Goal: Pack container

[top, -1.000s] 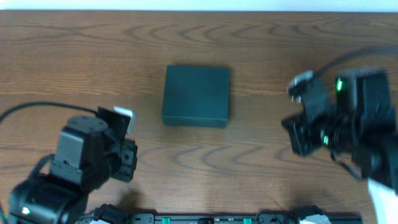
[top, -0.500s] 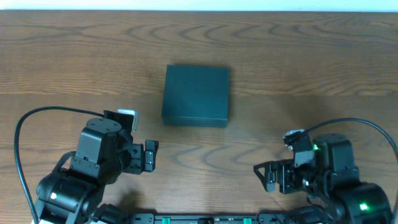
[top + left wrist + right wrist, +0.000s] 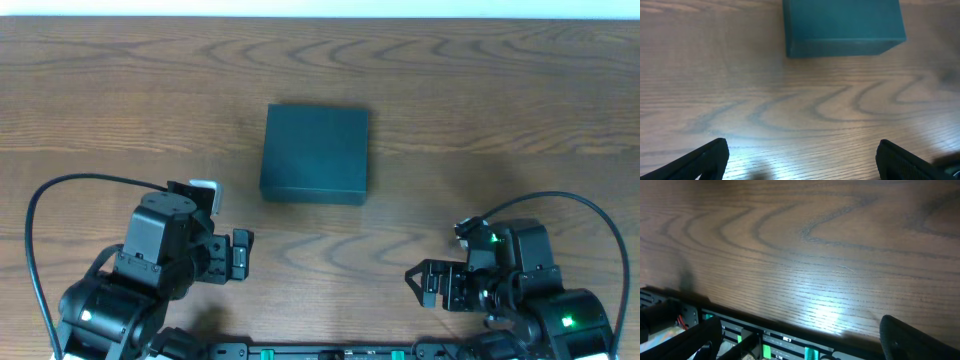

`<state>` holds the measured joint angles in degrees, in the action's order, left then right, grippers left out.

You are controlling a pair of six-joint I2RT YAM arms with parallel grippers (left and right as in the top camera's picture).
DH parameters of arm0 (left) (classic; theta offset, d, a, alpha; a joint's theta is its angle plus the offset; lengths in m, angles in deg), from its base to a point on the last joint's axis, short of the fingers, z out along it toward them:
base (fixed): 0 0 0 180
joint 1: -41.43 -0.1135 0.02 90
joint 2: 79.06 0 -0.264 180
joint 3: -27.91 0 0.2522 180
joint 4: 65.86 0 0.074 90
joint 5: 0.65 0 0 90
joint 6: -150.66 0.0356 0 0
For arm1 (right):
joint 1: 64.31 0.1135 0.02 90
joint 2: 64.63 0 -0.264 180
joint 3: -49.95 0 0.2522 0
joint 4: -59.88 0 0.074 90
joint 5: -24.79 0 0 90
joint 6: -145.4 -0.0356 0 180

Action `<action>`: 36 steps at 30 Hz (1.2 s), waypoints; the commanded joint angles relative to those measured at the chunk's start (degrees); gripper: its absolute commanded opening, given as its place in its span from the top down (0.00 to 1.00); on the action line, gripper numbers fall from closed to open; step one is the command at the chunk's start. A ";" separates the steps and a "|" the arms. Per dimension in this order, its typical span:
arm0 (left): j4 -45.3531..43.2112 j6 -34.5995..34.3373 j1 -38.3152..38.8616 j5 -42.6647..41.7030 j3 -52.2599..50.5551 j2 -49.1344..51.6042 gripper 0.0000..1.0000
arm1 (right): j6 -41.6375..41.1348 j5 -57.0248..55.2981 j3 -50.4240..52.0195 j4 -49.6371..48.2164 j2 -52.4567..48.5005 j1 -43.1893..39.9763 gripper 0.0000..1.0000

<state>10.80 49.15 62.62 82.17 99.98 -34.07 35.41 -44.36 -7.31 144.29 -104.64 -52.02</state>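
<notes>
The container (image 3: 315,153) is a dark teal box lying flat with its lid shut, in the middle of the wooden table (image 3: 480,80). In the left wrist view the container (image 3: 842,24) sits at the top, well ahead of my fingers. My left gripper (image 3: 242,254) hovers at the near left, below and left of the box, open, with nothing between its fingers (image 3: 705,160). At the near right, by the table's front edge, my right gripper (image 3: 422,285) points left and is open and empty. Its view shows only bare wood and the black rail between the fingertips (image 3: 917,340).
A black rail with green lights (image 3: 775,345) runs along the table's front edge (image 3: 330,350), right under the right gripper. Black cables loop from both arms, one at the left (image 3: 40,200) and one at the right (image 3: 610,215).
Over the last second the right arm swung from the middle right down to the front edge. The left arm shifted slightly right, with its jaws now showing apart. Little moved in the last half second.
</notes>
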 commanded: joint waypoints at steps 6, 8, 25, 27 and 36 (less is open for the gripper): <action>-13.11 2.75 -11.30 13.18 -9.31 -13.18 0.05 | -0.76 0.37 0.15 -0.17 0.24 0.70 0.01; -17.09 2.73 -16.00 12.87 -14.71 -17.86 0.05 | -0.79 0.37 0.15 -0.17 0.24 0.70 0.01; -30.23 2.71 -30.97 9.20 -46.01 -44.76 0.05 | -0.76 0.37 0.15 -0.17 0.24 0.70 0.00; -32.52 2.71 -30.93 9.27 -48.09 -44.78 0.05 | -0.76 0.39 0.15 -0.17 0.24 0.70 0.01; -35.54 2.71 -30.91 9.05 -50.62 -44.76 0.05 | -0.76 0.37 0.15 -0.17 0.24 0.70 0.01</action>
<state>-24.55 51.49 32.05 91.07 50.43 -78.39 35.02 -44.19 -7.07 144.25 -104.64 -52.02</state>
